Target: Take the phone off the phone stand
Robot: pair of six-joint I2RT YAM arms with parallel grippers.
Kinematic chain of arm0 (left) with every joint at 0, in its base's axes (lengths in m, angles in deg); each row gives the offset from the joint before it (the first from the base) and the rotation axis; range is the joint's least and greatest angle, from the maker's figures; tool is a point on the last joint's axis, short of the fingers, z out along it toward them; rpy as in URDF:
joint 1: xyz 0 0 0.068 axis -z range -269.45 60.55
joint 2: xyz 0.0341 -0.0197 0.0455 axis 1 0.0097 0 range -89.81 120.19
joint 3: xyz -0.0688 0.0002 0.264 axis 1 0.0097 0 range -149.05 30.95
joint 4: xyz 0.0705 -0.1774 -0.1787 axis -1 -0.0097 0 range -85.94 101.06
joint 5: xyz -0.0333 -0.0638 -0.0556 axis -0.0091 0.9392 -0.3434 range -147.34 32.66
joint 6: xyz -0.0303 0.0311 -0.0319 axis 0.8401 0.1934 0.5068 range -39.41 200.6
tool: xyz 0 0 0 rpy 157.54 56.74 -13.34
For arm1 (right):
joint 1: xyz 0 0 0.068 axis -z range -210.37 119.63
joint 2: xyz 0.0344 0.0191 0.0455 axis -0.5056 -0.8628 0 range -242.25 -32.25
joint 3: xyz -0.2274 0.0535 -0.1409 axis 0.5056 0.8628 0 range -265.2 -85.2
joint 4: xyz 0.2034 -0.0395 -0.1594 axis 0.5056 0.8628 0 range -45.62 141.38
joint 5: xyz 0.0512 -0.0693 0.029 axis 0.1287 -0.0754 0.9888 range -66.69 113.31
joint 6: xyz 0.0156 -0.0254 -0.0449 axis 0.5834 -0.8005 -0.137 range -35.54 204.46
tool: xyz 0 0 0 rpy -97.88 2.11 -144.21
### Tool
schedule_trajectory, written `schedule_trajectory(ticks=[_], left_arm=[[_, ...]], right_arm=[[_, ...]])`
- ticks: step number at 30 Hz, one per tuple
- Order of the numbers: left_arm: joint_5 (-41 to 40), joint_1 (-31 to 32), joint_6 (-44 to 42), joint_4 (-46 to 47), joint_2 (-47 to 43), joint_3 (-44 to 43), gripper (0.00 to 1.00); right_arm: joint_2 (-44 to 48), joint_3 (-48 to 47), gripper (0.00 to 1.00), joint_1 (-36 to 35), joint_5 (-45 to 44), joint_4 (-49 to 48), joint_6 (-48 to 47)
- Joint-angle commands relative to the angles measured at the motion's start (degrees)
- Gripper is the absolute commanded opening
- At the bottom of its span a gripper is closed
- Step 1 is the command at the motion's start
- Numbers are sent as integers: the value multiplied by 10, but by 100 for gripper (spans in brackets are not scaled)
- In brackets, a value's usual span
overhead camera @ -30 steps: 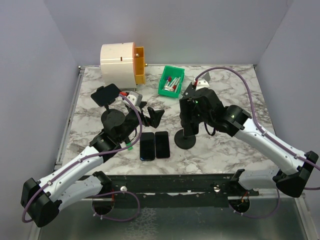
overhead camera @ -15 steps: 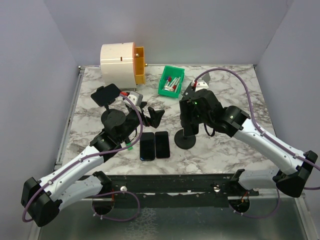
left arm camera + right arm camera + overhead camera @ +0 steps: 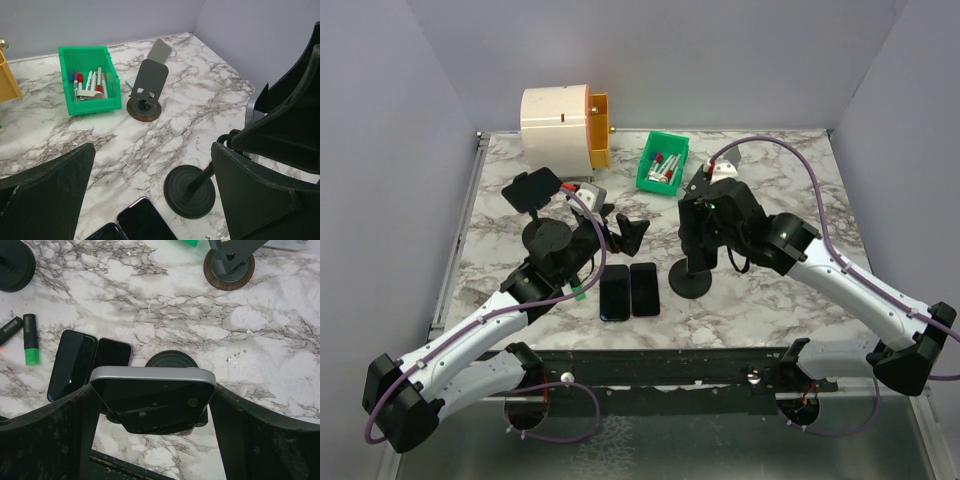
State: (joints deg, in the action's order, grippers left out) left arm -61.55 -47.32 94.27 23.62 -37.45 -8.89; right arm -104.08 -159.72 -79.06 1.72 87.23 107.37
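A dark phone with a silver edge point(image 3: 155, 400) sits tilted in the cradle of a black phone stand, whose round base point(image 3: 170, 359) shows below it. My right gripper point(image 3: 153, 390) has a finger beside each side edge of the phone. In the top view the right gripper point(image 3: 705, 225) hides the phone above the stand base point(image 3: 690, 280). My left gripper point(image 3: 152, 150) is open wide and empty. It hovers left of the stand base point(image 3: 192, 192), and it also shows in the top view point(image 3: 620, 228).
Two phones point(image 3: 630, 290) lie flat left of the stand. A green highlighter point(image 3: 31, 340) lies beside them. Behind are a green bin of pens point(image 3: 662, 163), a grey stand on a brown base point(image 3: 147, 95), another black stand point(image 3: 548, 237) and a white and yellow box point(image 3: 560, 125).
The right gripper has shifted very slightly over the stand. The left arm has not moved.
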Motion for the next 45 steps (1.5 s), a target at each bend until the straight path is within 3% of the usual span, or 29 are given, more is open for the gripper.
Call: schedule_trajectory(ticks=[1,12,18,27,31,38,45], left_arm=[[12,3,2,-4,1,-19,99],[16,4,4,-4,3,-19,99],[17,5,4,-4,3,-19,99],[41,8,10,4,13,-18,99],[74,13,27,28,15,-6,97],[149,21,106,116,24,45,94],[177,26,105,161,42,65,89]], right_arm=[[14,11,89,-3,-12,-21,-2],[18,18,82,-3,-4,-27,-7],[22,21,69,-3,-3,-31,-9],[35,26,28,-3,-7,-42,-5],[35,27,2,-4,-4,-44,2],[29,13,0,-3,-13,-41,28],[0,-4,0,-3,-17,-29,53]])
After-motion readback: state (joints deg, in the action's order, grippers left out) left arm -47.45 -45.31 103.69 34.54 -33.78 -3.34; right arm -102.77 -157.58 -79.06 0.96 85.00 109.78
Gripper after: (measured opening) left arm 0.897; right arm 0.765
